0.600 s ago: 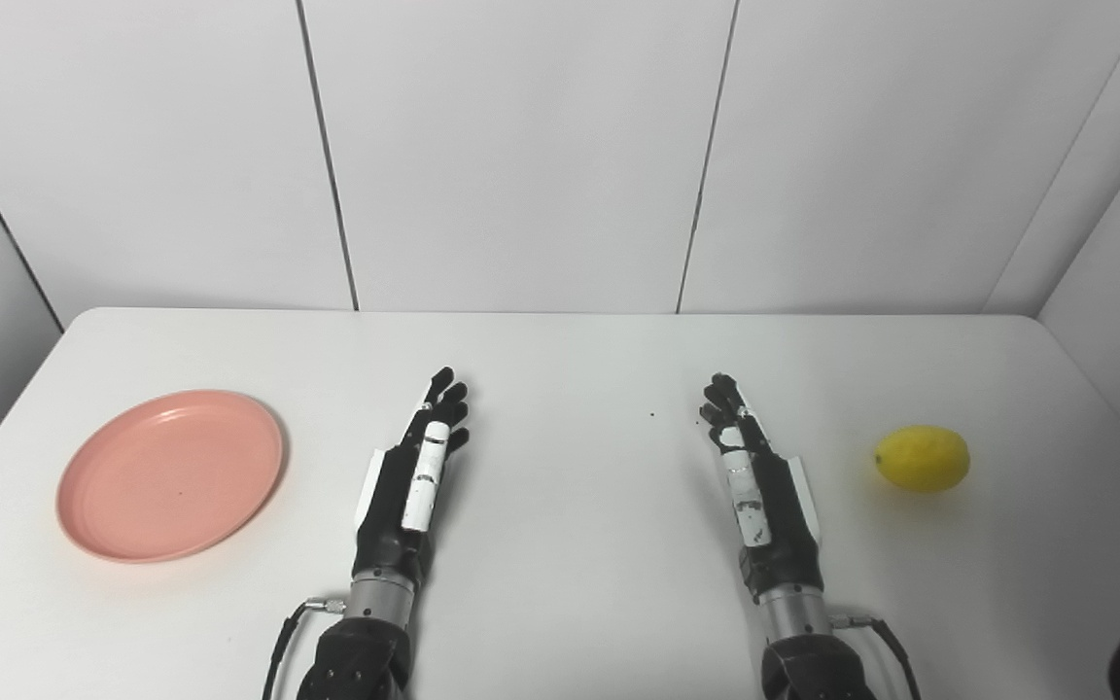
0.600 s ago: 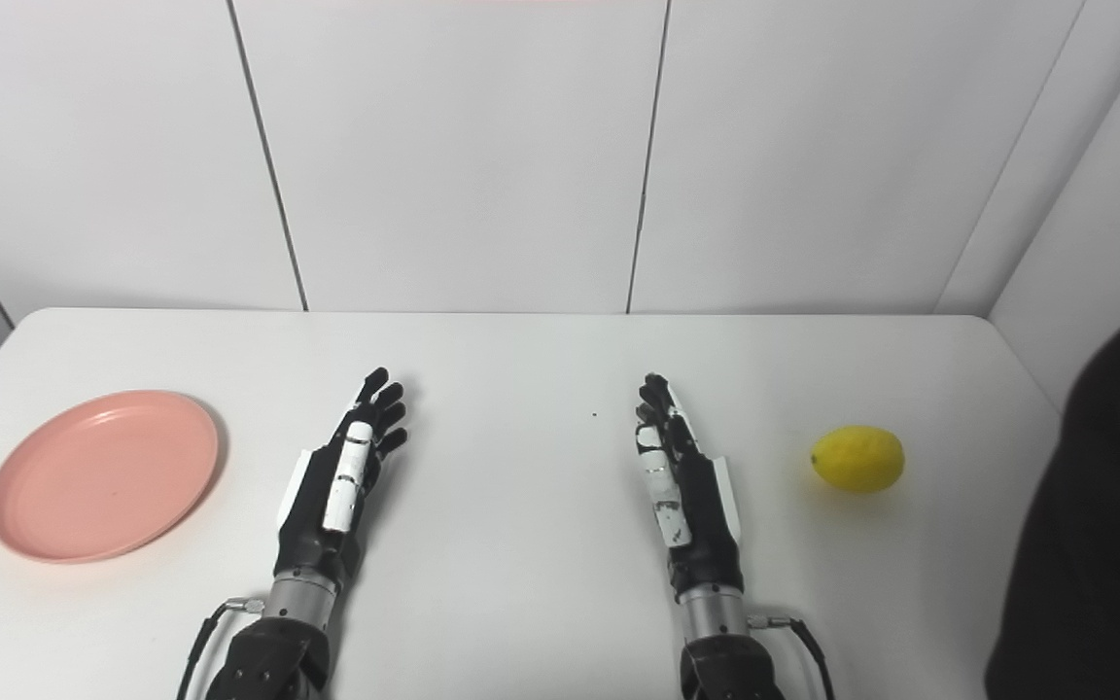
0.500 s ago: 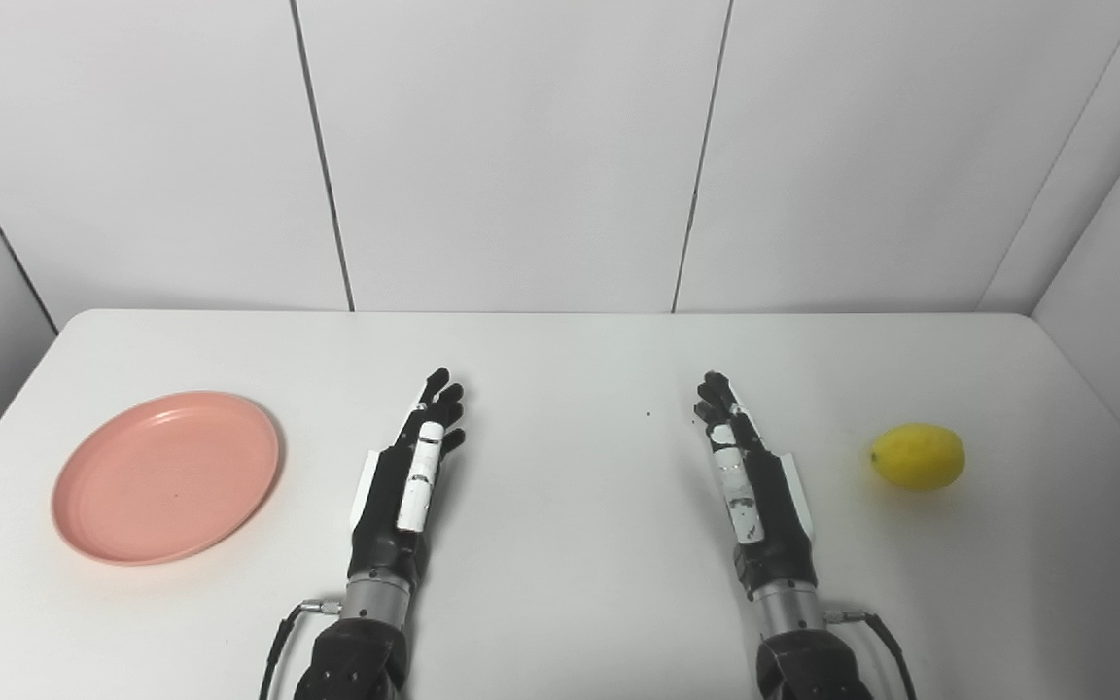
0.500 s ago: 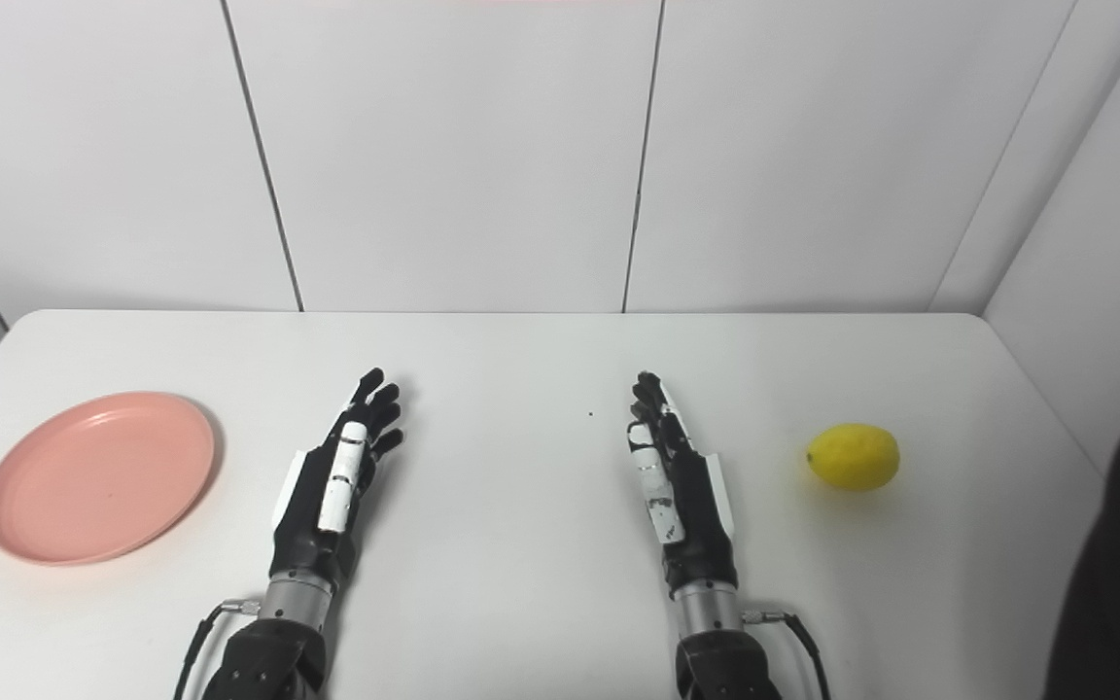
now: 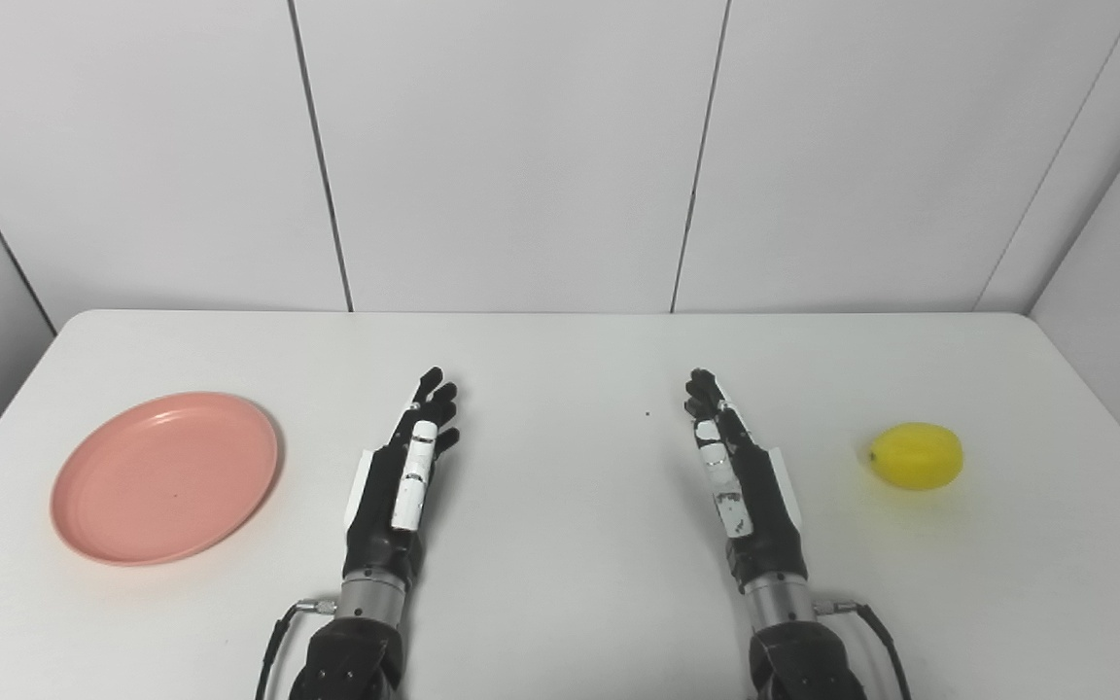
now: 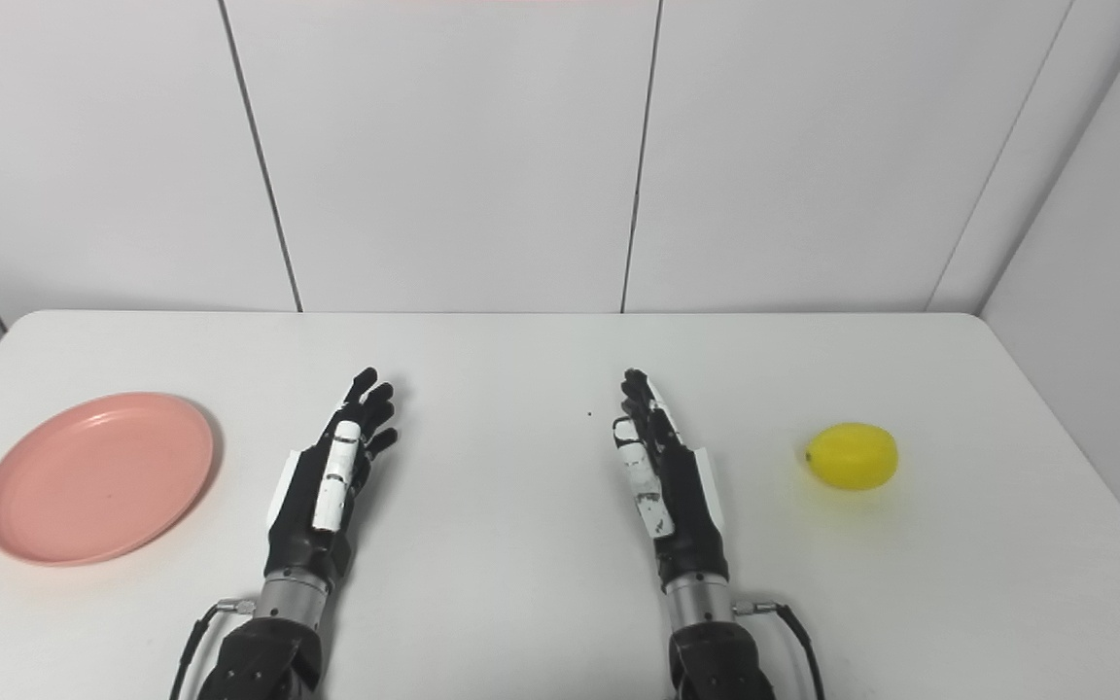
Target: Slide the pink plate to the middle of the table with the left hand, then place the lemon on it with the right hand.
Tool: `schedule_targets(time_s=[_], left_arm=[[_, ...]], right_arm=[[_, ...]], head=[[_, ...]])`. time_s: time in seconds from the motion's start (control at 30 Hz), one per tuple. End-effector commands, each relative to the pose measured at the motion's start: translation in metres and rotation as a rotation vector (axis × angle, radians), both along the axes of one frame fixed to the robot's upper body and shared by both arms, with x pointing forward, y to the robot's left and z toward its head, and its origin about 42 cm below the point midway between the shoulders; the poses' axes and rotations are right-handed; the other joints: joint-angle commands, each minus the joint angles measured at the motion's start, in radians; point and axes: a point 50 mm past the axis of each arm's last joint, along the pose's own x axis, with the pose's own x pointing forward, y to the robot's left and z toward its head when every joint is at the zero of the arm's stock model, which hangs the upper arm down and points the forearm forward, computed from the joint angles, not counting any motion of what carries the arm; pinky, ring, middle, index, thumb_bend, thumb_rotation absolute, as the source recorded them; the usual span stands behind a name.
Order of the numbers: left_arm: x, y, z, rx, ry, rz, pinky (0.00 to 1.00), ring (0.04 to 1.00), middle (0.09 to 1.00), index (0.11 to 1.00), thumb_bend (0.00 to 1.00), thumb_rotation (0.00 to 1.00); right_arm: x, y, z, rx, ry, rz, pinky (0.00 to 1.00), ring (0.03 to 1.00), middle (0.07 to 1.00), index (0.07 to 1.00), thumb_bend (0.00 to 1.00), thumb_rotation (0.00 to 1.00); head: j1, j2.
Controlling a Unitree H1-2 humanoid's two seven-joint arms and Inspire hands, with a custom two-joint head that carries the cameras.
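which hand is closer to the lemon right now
Right. The right hand lies open on the table just left of the lemon, not touching it. The left hand is farther left, nearer the pink plate.

Bright, even, diffuse light fills both views, with no glare. The smooth white table (image 5: 560,583) is close to washed out, yet its edges stay crisp. Shadows are faint and soft: a pale one under the round pink plastic plate (image 5: 165,476) along its near rim, and a yellowish tinge on the table below the yellow oval lemon (image 5: 916,455). Focus is sharp throughout; the wall panel seams look straight.
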Motion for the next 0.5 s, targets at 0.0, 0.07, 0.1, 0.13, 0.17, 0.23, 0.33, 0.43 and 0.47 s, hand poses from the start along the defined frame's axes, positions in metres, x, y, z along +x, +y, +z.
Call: schedule_targets(time_s=[0.0, 0.07, 0.1, 0.13, 0.17, 0.23, 0.33, 0.43, 0.47], left_arm=[[-0.0106, 0.0149, -0.0219, 0.029, 0.058, 0.021, 0.9, 0.939, 0.931, 0.924, 0.54, 1.0], [-0.0105, 0.0152, -0.0221, 0.022, 0.05, 0.016, 0.91, 0.94, 0.933, 0.926, 0.54, 1.0], [-0.0105, 0.0154, -0.0222, 0.024, 0.047, 0.015, 0.91, 0.94, 0.933, 0.926, 0.53, 1.0], [-0.0104, 0.0155, -0.0223, 0.02, 0.045, 0.014, 0.9, 0.939, 0.933, 0.927, 0.53, 1.0], [-0.0104, 0.0156, -0.0224, 0.017, 0.046, 0.012, 0.9, 0.94, 0.935, 0.93, 0.52, 1.0], [-0.0104, 0.0157, -0.0226, 0.009, 0.046, 0.016, 0.9, 0.936, 0.93, 0.926, 0.52, 1.0], [-0.0103, 0.0159, -0.0225, 0.015, 0.048, 0.019, 0.9, 0.931, 0.925, 0.922, 0.53, 1.0], [-0.01, 0.0165, -0.0222, 0.018, 0.048, 0.019, 0.9, 0.933, 0.926, 0.924, 0.54, 1.0], [-0.0098, 0.0165, -0.0223, 0.016, 0.049, 0.018, 0.9, 0.935, 0.93, 0.927, 0.53, 1.0]], right_arm=[[0.0044, 0.005, 0.0111, 0.007, -0.068, -0.001, 0.97, 0.927, 0.925, 0.916, 0.7, 1.0], [0.004, 0.0056, 0.0116, 0.004, -0.067, -0.003, 0.96, 0.926, 0.924, 0.914, 0.7, 1.0], [0.0038, 0.0057, 0.0114, 0.001, -0.067, -0.004, 0.96, 0.925, 0.923, 0.913, 0.7, 1.0], [0.0035, 0.0057, 0.011, 0.002, -0.067, -0.005, 0.97, 0.925, 0.923, 0.913, 0.7, 1.0], [0.0034, 0.0056, 0.0106, 0.003, -0.067, -0.003, 0.97, 0.928, 0.924, 0.914, 0.7, 1.0], [0.0035, 0.0056, 0.0102, 0.006, -0.067, -0.004, 0.97, 0.931, 0.926, 0.916, 0.7, 1.0], [0.0028, 0.0057, 0.01, 0.01, -0.066, -0.007, 0.98, 0.934, 0.928, 0.918, 0.69, 1.0], [0.0024, 0.0062, 0.0099, 0.006, -0.057, 0.008, 1.0, 0.946, 0.938, 0.928, 0.7, 1.0], [0.0024, 0.0062, 0.01, 0.003, -0.056, 0.015, 1.0, 0.957, 0.95, 0.941, 0.69, 1.0]], head=[[0.001, 0.001], [0.003, 0.002], [0.002, 0.002], [0.002, 0.002], [0.002, 0.002], [0.002, 0.002], [0.002, 0.002], [0.002, 0.003], [0.002, 0.003]])
